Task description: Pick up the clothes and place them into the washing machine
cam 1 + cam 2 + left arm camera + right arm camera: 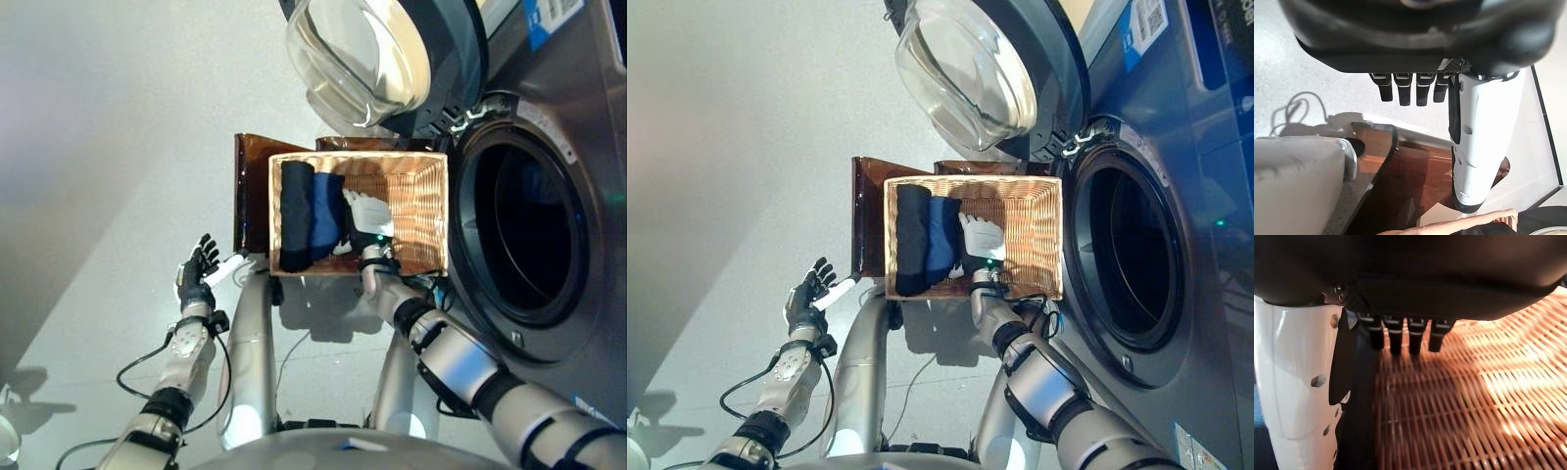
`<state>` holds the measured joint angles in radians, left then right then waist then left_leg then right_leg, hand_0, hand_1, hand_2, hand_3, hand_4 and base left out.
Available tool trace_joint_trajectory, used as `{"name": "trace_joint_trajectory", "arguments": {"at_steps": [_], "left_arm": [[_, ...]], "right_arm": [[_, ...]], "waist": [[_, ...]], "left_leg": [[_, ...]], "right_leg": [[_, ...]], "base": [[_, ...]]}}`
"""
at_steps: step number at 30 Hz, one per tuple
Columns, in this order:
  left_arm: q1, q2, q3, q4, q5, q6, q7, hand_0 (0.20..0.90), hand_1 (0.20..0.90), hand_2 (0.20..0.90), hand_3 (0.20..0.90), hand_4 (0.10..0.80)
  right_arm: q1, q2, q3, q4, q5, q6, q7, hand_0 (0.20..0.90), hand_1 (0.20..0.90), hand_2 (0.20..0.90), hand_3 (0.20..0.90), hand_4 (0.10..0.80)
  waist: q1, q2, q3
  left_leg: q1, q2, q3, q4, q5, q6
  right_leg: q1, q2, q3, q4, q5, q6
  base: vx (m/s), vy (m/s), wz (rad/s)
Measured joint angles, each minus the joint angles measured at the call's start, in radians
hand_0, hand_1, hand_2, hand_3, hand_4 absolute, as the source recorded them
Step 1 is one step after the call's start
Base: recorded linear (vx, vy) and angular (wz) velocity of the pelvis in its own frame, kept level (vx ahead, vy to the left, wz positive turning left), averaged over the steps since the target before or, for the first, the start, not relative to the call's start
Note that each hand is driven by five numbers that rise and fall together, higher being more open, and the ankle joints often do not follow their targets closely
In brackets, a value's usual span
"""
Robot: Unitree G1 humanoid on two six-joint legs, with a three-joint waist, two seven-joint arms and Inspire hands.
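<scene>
A shallow wicker basket (421,211) rests on a dark brown box (250,191) beside the washing machine. In its left part lie a folded black garment (294,217) and a blue garment (325,211). My right hand (367,220), with a white thumb cover, is inside the basket right next to the blue garment, fingers straight, holding nothing. In the right wrist view its fingers (1400,335) hover above the wicker floor (1474,396). My left hand (199,269) is open and empty over the floor, left of the box. The left wrist view shows its thumb (1481,137) above the box (1415,181).
The washing machine's round drum opening (519,230) is to the right of the basket. Its glass door (372,54) stands swung open above the basket's far side. Pale floor (108,147) stretches to the left.
</scene>
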<state>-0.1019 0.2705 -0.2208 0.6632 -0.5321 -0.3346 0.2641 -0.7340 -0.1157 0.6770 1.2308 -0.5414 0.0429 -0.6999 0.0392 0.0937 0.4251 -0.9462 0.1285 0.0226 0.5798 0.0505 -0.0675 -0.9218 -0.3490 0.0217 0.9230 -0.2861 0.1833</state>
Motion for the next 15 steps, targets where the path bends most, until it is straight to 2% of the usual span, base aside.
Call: {"name": "trace_joint_trajectory", "arguments": {"at_steps": [8, 9, 10, 15], "left_arm": [[0.000, 0.002, 0.000, 0.000, 0.000, 0.000, 0.008, 0.900, 0.900, 0.900, 0.900, 0.800], [0.000, 0.002, 0.000, 0.000, 0.000, 0.000, 0.008, 0.900, 0.900, 0.900, 0.900, 0.800], [0.000, 0.002, 0.000, 0.000, 0.000, 0.000, 0.008, 0.900, 0.900, 0.900, 0.900, 0.800], [0.001, 0.003, 0.000, 0.000, 0.000, 0.000, 0.013, 0.900, 0.900, 0.900, 0.900, 0.800]], "right_arm": [[-0.006, 0.010, 0.000, -0.001, 0.000, 0.000, -0.019, 0.900, 0.900, 0.900, 0.900, 0.800], [-0.009, 0.010, 0.000, -0.001, 0.000, 0.000, -0.019, 0.444, 0.444, 0.444, 0.444, 0.475], [-0.010, 0.010, 0.000, -0.001, 0.000, 0.000, -0.019, 0.200, 0.200, 0.200, 0.200, 0.300], [-0.046, 0.007, 0.000, 0.000, 0.001, 0.003, -0.019, 0.200, 0.200, 0.200, 0.200, 0.300]], "waist": [[-0.001, 0.000, 0.000], [-0.001, 0.000, 0.000], [-0.001, 0.000, 0.000], [-0.001, 0.000, 0.000]], "left_leg": [[-0.024, 0.001, -0.006, 0.033, -0.003, -0.002], [-0.024, 0.001, -0.006, 0.031, -0.003, -0.002], [-0.024, 0.001, -0.005, 0.031, -0.003, -0.003], [-0.024, 0.002, -0.007, 0.031, -0.004, -0.005]], "right_leg": [[-0.024, 0.000, 0.006, 0.023, -0.004, -0.002], [-0.028, 0.000, 0.007, 0.024, -0.003, -0.003], [-0.030, 0.000, 0.008, 0.027, -0.003, -0.003], [-0.032, 0.000, 0.007, 0.031, -0.004, -0.004]], "base": [[0.000, 0.000, 0.00], [-0.009, 0.015, -0.03], [0.000, 0.000, 0.00], [0.000, 0.000, 0.00]]}}
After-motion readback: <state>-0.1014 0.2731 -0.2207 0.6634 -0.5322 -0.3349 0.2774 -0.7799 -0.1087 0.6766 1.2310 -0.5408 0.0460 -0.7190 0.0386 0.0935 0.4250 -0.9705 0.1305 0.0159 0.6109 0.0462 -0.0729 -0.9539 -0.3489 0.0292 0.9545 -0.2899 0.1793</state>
